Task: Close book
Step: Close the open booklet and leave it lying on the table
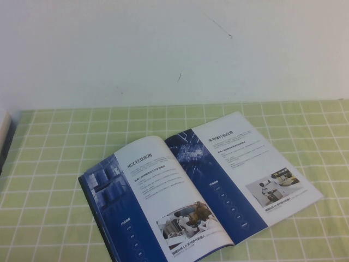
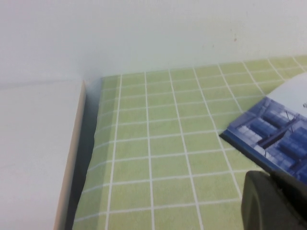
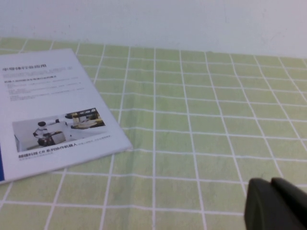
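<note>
Of the left gripper (image 2: 276, 201), near a corner of the book (image 1: 196, 191), and the right gripper (image 3: 276, 203), apart from its right page, only dark parts are seen; their state cannot be told. The book is laid fully open on the checked cloth (image 1: 54, 164); the closing is judged not yet begun.

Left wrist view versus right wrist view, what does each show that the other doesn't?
Only the left wrist view: a white slab beside the tablecloth, and a blue corner of the book. Only the right wrist view: its white page with a robot photo. Both: the green checked tablecloth, white wall, and that arm's gripper over the cloth near the book: left gripper, right gripper.
</note>
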